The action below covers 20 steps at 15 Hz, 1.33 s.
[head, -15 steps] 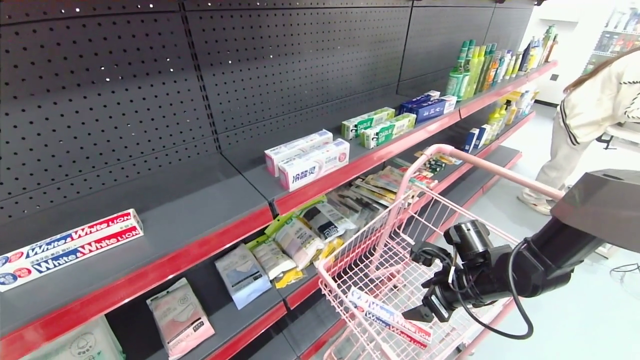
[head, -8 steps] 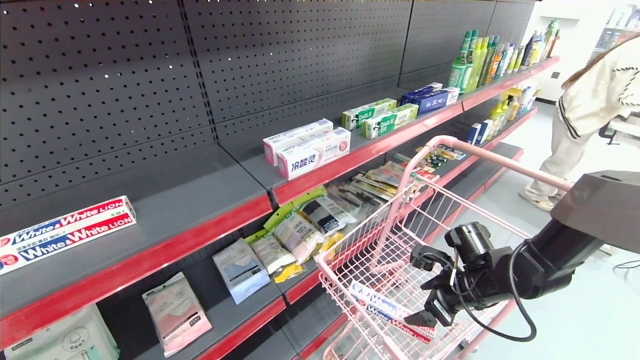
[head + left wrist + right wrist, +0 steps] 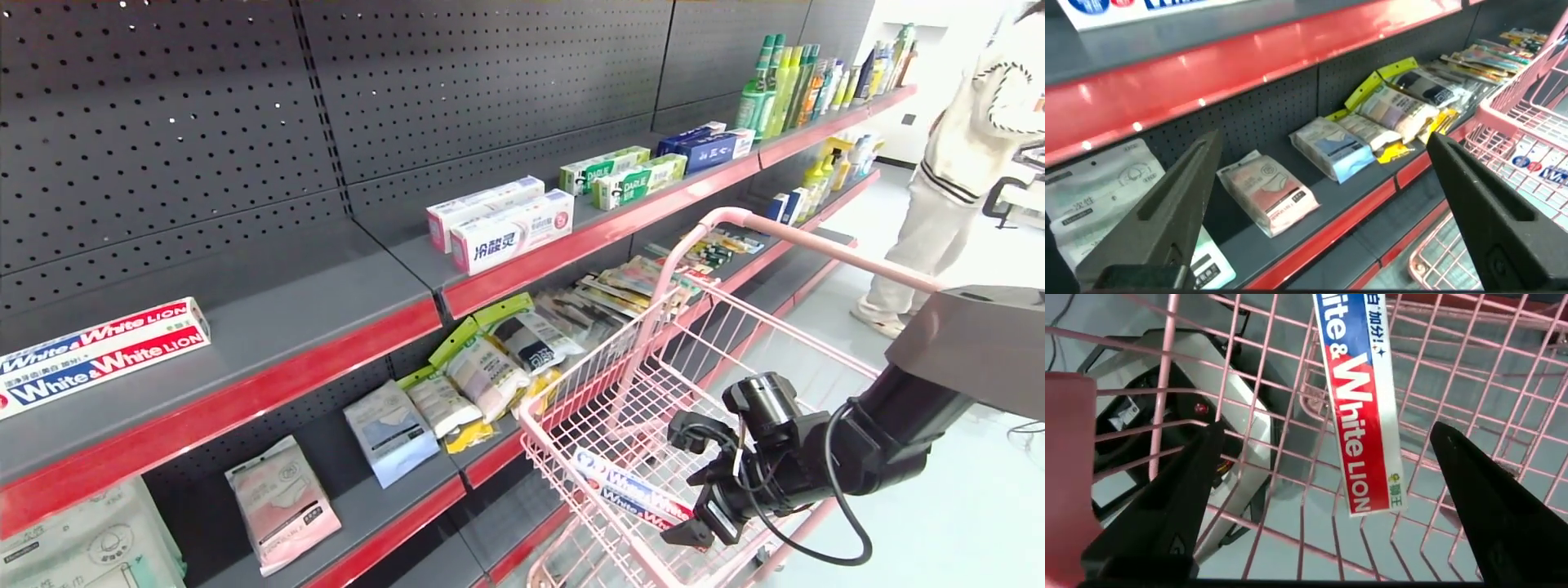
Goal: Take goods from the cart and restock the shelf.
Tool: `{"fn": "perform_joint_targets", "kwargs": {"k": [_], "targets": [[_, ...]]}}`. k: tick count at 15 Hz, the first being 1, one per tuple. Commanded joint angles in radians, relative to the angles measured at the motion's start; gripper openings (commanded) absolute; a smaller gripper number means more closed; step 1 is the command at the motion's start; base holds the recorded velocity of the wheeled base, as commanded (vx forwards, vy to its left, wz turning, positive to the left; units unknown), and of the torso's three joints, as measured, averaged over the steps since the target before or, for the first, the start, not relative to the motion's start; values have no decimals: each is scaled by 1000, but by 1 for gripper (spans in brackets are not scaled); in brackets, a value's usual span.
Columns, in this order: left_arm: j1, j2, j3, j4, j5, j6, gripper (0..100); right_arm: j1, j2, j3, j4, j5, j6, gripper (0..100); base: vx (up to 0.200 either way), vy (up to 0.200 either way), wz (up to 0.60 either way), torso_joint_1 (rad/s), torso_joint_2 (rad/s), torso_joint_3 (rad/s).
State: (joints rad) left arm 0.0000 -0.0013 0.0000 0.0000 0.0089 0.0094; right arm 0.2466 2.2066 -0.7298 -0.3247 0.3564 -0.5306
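Right gripper (image 3: pixel 1324 431) has sunk slightly deeper into cart (image 3: pixel 571 392), view shifted too | fingers (image 3: pixel 1159 523) spread, empty | toothpaste box (image 3: pixel 1355 416) just ahead between them, resting on wire mesh | likely light, stiff, slick, crushable: pinch narrow sides mid-length.

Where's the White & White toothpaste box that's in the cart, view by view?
Head view: the toothpaste box lies inside the pink cart, in the lower right of the picture.
Left wrist view: part of it shows through the cart's wire, beyond the lower shelf's packets.
Right wrist view: it is straight ahead, among the basket wires.
Shared landmark: the pink cart's wire.
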Motion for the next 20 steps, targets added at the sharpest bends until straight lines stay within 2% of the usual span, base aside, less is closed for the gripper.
{"fn": "perform_joint_targets", "kwargs": {"k": [1, 6, 11, 20], "targets": [[0, 1, 0, -2, 0, 1, 100, 0, 1, -5, -1, 1, 0, 100, 0, 0, 0, -154, 383, 207], [0, 1, 0, -2, 0, 0, 100, 5, 30, -20, -1, -5, -17, 100, 0, 0, 0, -31, 82, 43], [0, 1, 0, -2, 0, 1, 100, 13, 137, -120, -2, -22, -23, 100, 0, 0, 0, 0, 0, 0], [0, 1, 0, -3, -1, 4, 100, 26, 166, -134, -4, -80, -38, 100, 0, 0, 0, 0, 0, 0]]}}
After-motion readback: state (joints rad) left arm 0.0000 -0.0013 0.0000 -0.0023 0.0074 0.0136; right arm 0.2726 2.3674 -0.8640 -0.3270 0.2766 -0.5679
